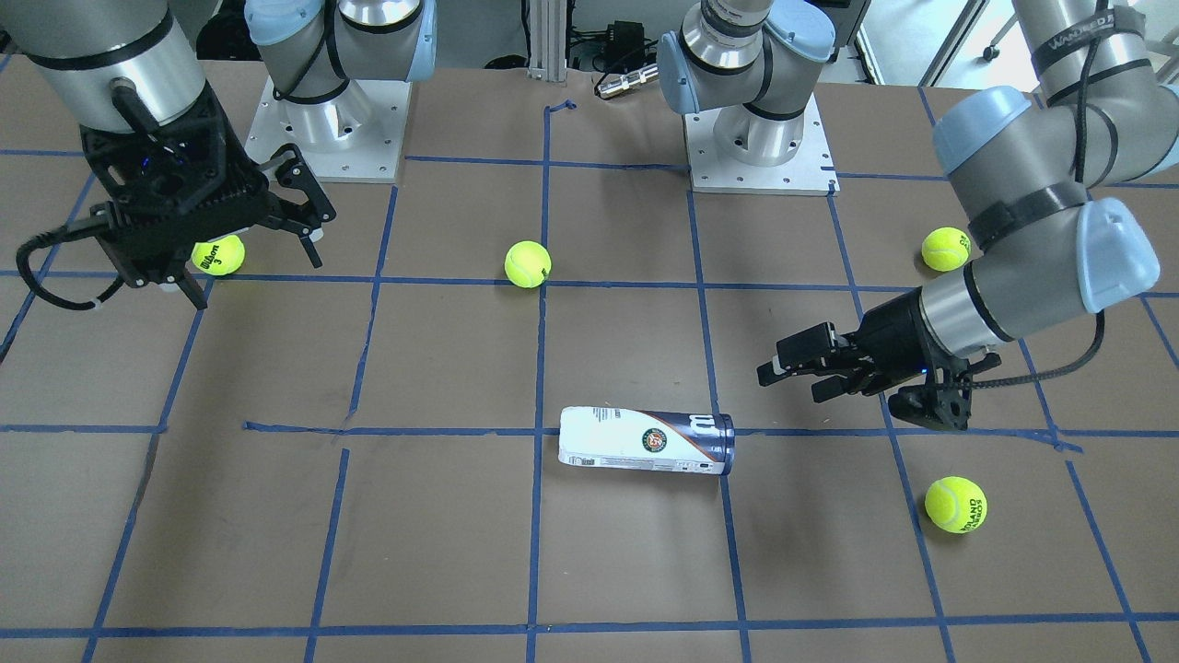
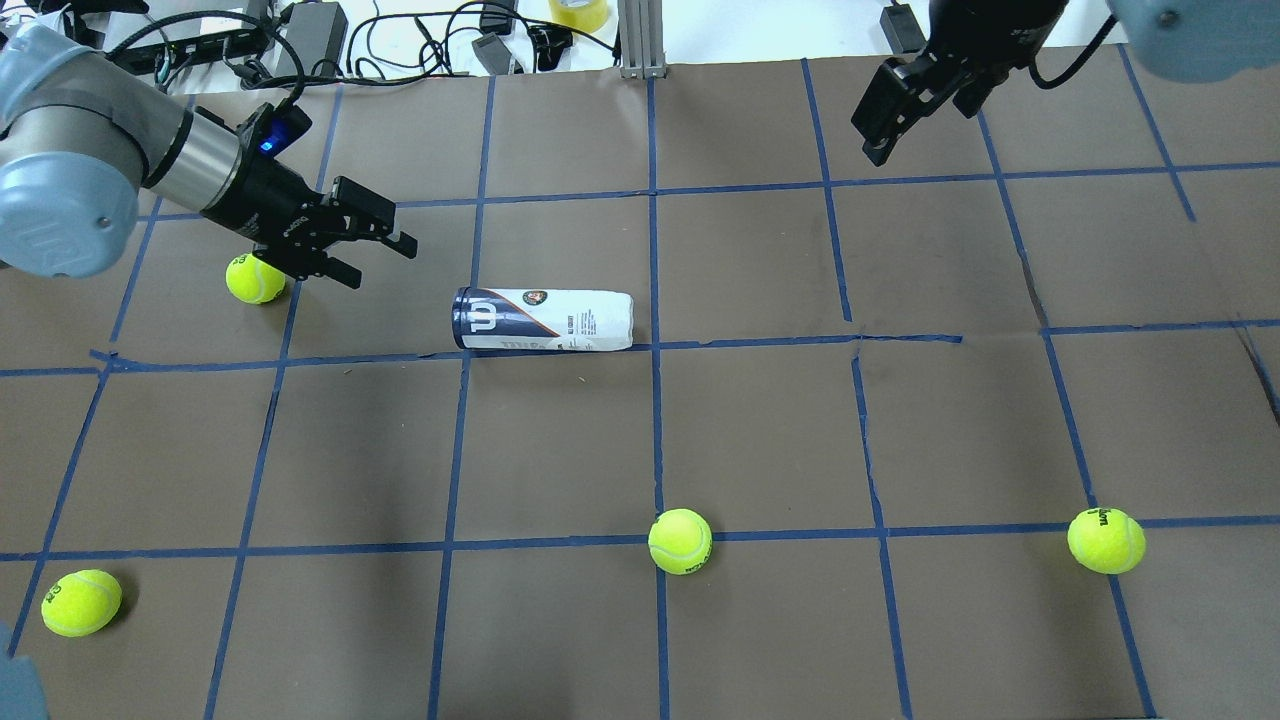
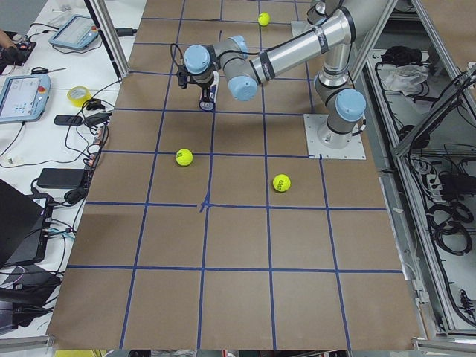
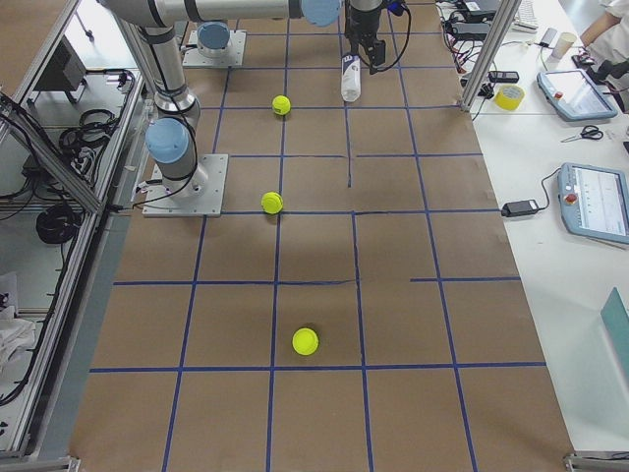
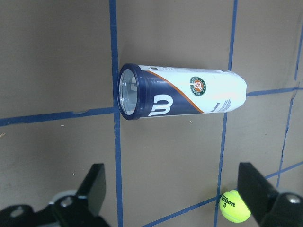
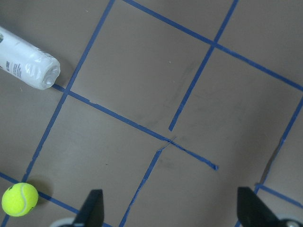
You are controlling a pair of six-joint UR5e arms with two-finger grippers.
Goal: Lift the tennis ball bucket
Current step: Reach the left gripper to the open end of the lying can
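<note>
The tennis ball bucket lies on its side on the brown table, navy end towards my left arm; it also shows in the front view. In the left wrist view the bucket lies ahead of the gripper with its clear lid facing left. My left gripper is open and empty, hovering a short way from the navy end without touching it. My right gripper is open and empty, high at the far right, well away from the bucket. The right wrist view shows only the bucket's white end.
Several yellow-green tennis balls lie loose: one under my left wrist, one at the near middle, one at near right, one at near left. Blue tape marks a grid on the table. Cables and boxes lie past the far edge.
</note>
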